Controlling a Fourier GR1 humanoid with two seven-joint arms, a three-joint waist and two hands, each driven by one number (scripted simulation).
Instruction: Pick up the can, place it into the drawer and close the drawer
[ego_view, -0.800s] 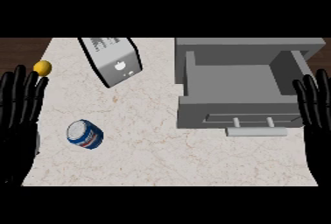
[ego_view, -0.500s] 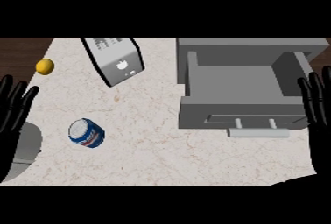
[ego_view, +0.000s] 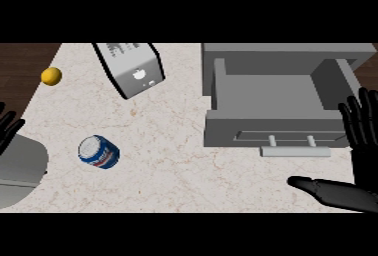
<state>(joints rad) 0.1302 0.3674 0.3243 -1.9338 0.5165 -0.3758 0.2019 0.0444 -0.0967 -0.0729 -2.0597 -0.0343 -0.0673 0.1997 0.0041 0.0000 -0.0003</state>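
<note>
Starting with nothing held. My right hand (ego_view: 362, 150) sits at the counter's right edge beside the drawer (ego_view: 275, 95), fingers straight and up, thumb stretched out low across the counter (ego_view: 184, 175). My left hand (ego_view: 7, 129) shows only as fingertips at the left edge above a grey rounded object; those fingers look straight too, holding nothing.

Can (ego_view: 99, 152): blue and white, standing on the counter at lower left, well apart from the drawer, tilted slightly as seen from above. Drawer stands open, its handle (ego_view: 295, 150) toward me.

Handling judgement: rigid thin-walled cylinder, likely light, smooth sides that could slip; it may tip or roll if nudged off-centre. Best hold is round the middle of the side wall, thumb opposite fingers. It lies nearer my left side.

Change since the earlier frames: both arms have dropped and swung; less of the left hand shows, more of the grey object has come into view, and the right thumb now reaches inward. Can, drawer, toaster (ego_view: 131, 67) and the yellow fruit (ego_view: 51, 76) are unmoved.
</note>
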